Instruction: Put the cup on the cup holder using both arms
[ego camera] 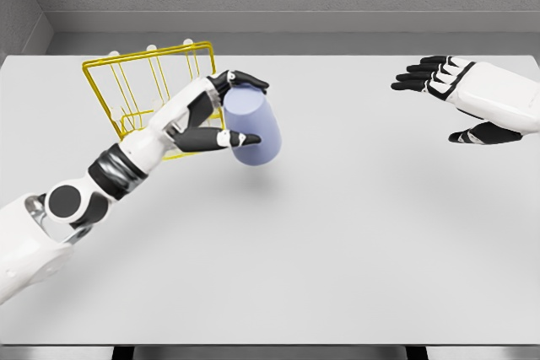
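Note:
A pale lavender cup (253, 126) hangs above the white table, tilted, with my left hand (226, 111) shut on it: black fingers curl over its top and the thumb presses its lower side. Just behind and to the left of the cup stands the yellow wire cup holder (148, 90), partly hidden by my left forearm. My right hand (443, 94) hovers at the far right, well away from the cup, fingers spread and holding nothing.
The white table (337, 242) spans the view, with a grey wall behind its far edge. The cup's faint shadow falls on the table below it.

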`<state>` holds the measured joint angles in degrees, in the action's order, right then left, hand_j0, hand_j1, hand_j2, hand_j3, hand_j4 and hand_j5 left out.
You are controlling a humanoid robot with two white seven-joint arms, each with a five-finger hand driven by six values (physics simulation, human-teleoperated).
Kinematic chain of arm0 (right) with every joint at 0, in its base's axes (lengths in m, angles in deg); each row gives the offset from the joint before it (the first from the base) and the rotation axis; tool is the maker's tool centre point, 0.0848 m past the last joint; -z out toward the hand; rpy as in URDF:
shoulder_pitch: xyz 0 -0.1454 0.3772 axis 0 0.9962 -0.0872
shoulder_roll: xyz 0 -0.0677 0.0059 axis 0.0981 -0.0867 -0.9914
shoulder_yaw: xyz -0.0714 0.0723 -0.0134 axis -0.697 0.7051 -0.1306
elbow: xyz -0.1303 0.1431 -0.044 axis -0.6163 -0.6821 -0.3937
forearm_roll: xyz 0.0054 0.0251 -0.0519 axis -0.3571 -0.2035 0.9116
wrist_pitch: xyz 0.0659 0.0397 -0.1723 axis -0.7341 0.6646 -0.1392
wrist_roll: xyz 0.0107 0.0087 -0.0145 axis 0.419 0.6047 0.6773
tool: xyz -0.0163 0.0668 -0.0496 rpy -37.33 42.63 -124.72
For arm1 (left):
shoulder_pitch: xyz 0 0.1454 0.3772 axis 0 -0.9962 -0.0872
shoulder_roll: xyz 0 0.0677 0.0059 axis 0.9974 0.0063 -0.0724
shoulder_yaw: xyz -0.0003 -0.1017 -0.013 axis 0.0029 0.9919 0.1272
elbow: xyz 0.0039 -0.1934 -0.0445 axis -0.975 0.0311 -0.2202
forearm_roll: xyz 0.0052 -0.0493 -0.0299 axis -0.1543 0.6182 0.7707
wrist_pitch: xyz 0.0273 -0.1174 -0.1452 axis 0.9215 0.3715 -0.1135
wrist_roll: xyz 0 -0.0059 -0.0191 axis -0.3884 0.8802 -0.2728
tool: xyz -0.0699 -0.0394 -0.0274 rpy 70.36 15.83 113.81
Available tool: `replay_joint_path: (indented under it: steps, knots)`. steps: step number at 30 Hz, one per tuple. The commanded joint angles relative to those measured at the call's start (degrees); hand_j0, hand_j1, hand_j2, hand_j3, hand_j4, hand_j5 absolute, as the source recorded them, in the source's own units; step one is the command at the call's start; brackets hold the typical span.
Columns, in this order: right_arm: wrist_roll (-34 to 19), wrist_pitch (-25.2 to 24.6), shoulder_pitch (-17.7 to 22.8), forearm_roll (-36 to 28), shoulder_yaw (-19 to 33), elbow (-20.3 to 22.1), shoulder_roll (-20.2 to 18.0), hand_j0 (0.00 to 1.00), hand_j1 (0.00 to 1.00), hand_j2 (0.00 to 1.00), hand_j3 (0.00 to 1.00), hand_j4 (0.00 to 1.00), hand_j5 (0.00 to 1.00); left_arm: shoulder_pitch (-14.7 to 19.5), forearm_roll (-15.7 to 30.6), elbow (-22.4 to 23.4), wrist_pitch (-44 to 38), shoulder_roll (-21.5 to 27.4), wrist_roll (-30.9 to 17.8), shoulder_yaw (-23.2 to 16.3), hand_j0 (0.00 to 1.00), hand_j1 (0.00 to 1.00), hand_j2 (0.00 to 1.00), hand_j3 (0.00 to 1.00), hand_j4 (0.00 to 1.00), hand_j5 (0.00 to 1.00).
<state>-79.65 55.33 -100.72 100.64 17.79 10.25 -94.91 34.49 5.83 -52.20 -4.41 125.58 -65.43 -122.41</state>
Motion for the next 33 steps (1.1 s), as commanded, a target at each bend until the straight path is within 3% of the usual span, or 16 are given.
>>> replay_joint_path:
  steps: [1,33]
  knots:
    - [0.03,-0.16,0.00,-0.37,0.00,0.03,-0.03,1.00,1.00,1.00,1.00,1.00,1.00,0.00,0.62,-0.21,0.82,0.69,0.00,0.20,0.64,0.64,0.64,0.64,0.64,0.64]
    - [0.03,-0.16,0.35,-0.37,0.79,-0.15,-0.12,1.00,1.00,1.00,1.00,1.00,1.00,4.22,5.80,0.41,0.91,5.18,0.00,1.87,0.64,0.64,0.64,0.64,0.64,0.64]
